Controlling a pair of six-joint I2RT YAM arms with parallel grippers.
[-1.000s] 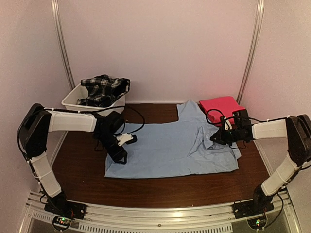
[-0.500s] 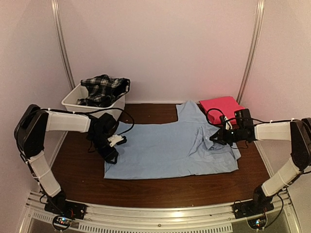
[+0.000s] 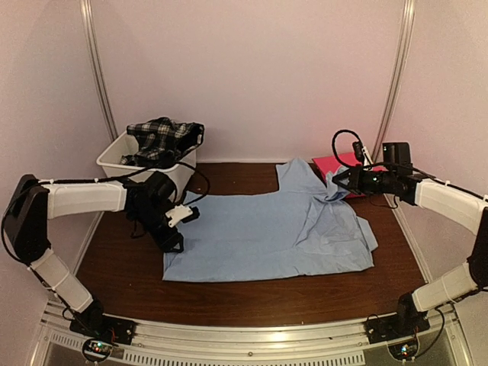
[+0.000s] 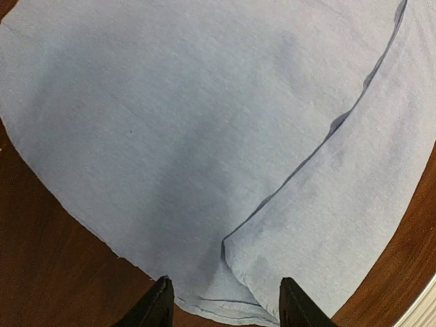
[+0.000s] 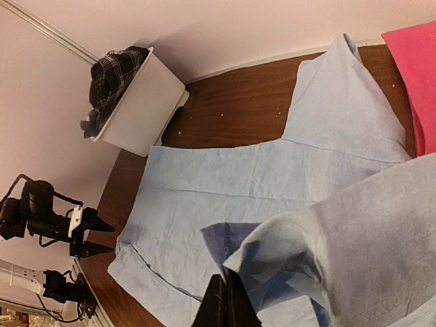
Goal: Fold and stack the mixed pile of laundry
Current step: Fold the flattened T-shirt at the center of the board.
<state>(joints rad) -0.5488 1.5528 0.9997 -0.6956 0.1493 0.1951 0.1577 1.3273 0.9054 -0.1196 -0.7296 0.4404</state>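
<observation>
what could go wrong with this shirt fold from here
The right fingers pinch just a small bit of the shirt, so its raised edge may slip free mid-fold. The left fingers stand open over its left edge without gripping it, so a pull from the right could drag the shirt askew. The raised part hangs close to the pink cloth and might catch it.

Matt woven light blue shirt (image 3: 267, 236), soft plaid garment (image 3: 162, 137), pink-red cloth (image 5: 415, 75), smooth plastic tub (image 3: 114, 162), dark wood-grain table (image 3: 122, 267)

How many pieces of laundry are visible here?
3: light blue shirt spread on the table, pink-red cloth at far right, plaid garment in the white tub; more may hide beneath it.
</observation>
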